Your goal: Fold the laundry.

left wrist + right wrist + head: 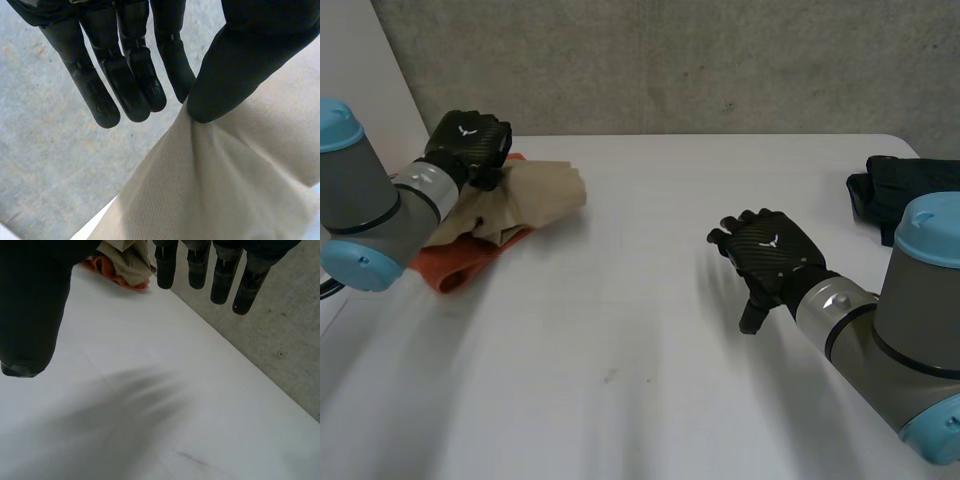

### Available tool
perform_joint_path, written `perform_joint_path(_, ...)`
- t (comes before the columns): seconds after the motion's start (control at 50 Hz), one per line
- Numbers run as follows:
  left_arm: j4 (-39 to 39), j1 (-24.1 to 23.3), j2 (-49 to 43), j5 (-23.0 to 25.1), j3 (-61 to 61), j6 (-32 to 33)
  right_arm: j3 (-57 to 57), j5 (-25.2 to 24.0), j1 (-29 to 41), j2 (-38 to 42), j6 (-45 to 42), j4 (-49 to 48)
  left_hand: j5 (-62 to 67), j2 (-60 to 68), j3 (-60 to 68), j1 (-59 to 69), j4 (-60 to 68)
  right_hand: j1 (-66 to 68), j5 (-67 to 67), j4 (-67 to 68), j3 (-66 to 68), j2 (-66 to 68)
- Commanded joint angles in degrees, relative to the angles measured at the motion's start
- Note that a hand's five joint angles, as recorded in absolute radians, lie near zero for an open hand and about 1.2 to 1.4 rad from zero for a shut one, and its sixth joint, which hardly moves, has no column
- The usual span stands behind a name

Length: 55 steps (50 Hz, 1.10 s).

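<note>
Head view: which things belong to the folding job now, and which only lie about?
In the job: beige woven cloth, pinched by the left hand; right hand, open above the white table.
Lying by, untouched: orange cloth under the beige one; dark crumpled cloth at the table's right edge. Both may be laundry for later.

No words or numbers are readable. A small white emblem marks the back of the left hand (468, 135), upper left, and of the right hand (772, 248), right of centre.

Open table (620, 330) lies between the beige cloth (545, 195) and dark garment (905, 185).
</note>
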Motion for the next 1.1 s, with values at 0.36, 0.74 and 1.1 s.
perform_joint_path(0.36,1.17,-33.55,5.24,0.03,-6.33,-31.11,-1.73,-0.29,-9.03,-3.96,1.05,-2.15,15.19,11.5,11.98,12.92,11.34,-1.6,-3.69,-3.57,-2.27,-2.77)
perform_joint_path(0.74,4.43,-24.78,10.76,-5.69,-11.6,-29.18,-3.58,-1.08,-12.55,-4.49,0.09,-0.83,-52.41,-56.1,-55.62,-54.68,-56.26,-1.6,-3.69,-3.57,-2.27,-2.77)
perform_joint_path(1.1,-5.59,-15.98,13.32,-8.5,-22.06,-5.19,-3.84,-2.22,-8.33,-0.62,-9.67,10.68,-48.21,-51.9,-51.42,-50.48,-52.06,-1.6,-3.69,-3.57,-2.27,-2.77)
